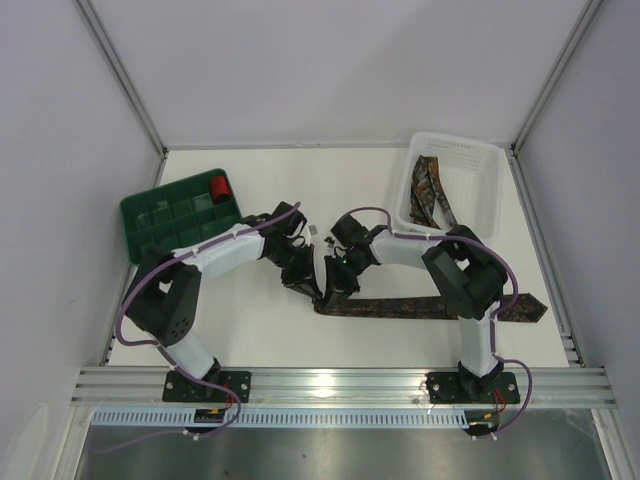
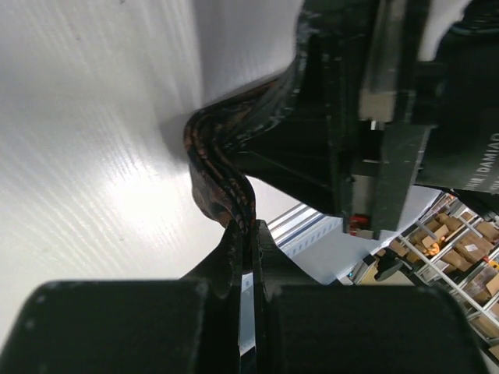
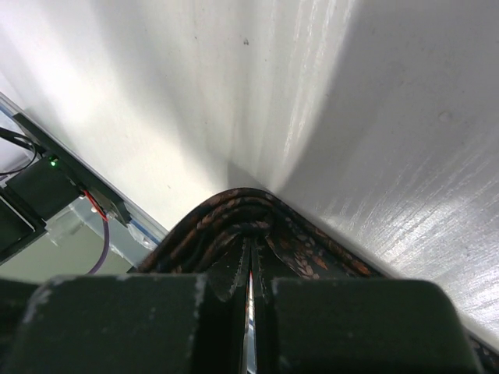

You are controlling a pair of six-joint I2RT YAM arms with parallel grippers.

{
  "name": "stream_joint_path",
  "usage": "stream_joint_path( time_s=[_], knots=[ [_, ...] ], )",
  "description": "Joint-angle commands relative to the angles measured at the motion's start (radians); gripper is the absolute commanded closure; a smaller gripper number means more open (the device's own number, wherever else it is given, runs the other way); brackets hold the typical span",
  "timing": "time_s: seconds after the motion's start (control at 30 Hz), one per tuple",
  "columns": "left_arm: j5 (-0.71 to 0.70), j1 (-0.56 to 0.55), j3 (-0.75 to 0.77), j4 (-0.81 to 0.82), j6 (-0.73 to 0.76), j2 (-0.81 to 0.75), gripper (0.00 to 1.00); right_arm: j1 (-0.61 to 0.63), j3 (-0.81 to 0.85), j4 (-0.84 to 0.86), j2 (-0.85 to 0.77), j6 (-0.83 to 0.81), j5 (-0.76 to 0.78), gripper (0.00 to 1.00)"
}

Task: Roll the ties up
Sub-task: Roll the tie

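One dark tie [image 1: 400,308] with a brown-orange pattern lies flat along the table front, its pointed end at the right. Its left end is wound into layers between both grippers. My left gripper [image 1: 303,275] is shut on the edge of those layers; in the left wrist view the tie [image 2: 214,167] bends out of the closed gripper [image 2: 251,230]. My right gripper [image 1: 333,285] is shut too. The tie [image 3: 304,249] arches in several layers over the closed right gripper [image 3: 251,245]. More ties [image 1: 430,190] lie in the white basket [image 1: 490,190].
A green compartment tray [image 1: 160,215] sits at the back left with a small red roll [image 1: 220,186] in one cell. The right gripper's housing [image 2: 374,117] is close in front of the left wrist camera. Metal rails run along the table's near edge.
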Motion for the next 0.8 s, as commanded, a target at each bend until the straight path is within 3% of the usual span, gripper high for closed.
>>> stream_joint_path(
  time_s=[0.0, 0.77],
  knots=[
    [0.047, -0.029, 0.056, 0.020, -0.037, 0.000, 0.98, 0.003, 0.028, 0.016, 0.020, 0.001, 0.006, 0.98],
    [0.013, -0.077, 0.091, 0.057, -0.076, 0.104, 0.99, -0.043, -0.044, -0.030, -0.092, -0.013, 0.028, 0.97]
  ],
)
